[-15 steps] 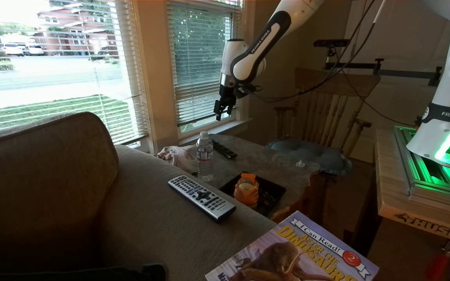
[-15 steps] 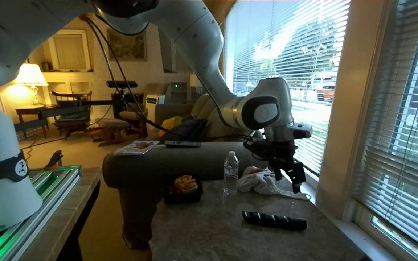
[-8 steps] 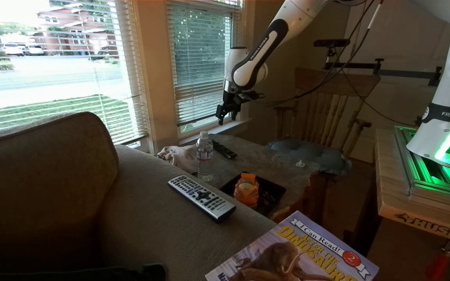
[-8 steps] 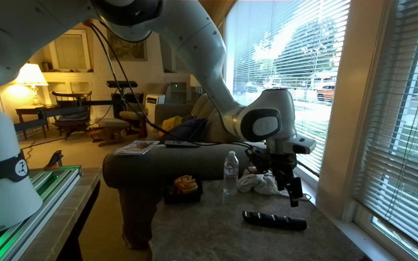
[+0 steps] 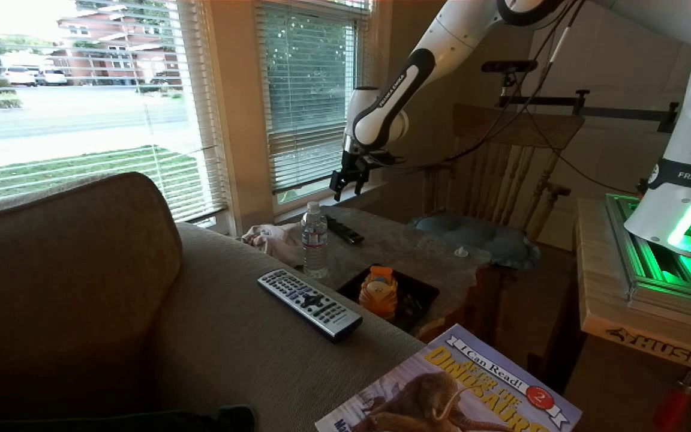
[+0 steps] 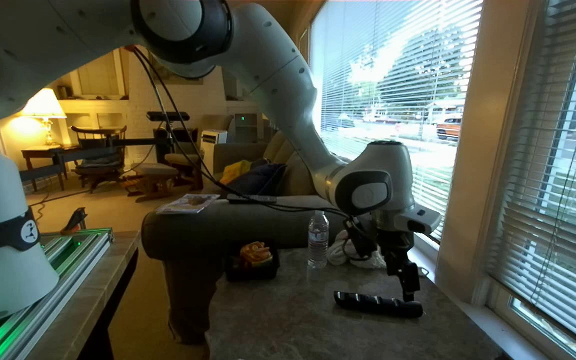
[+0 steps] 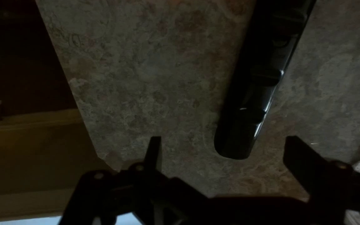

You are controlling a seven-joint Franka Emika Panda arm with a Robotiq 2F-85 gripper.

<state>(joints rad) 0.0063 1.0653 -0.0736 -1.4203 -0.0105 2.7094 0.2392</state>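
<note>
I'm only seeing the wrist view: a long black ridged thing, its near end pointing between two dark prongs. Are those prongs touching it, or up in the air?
Observer: Up in the air. In an exterior view the gripper hangs above the black ridged thing, with a gap between them.

Visitor: Oh, neat! Is anything standing on that table that I'm missing?

Observer: Yes, a clear plastic bottle, upright, with its cap on.

Visitor: And what about off the table?

Observer: A silver remote control lies buttons up on the sofa arm.
</note>
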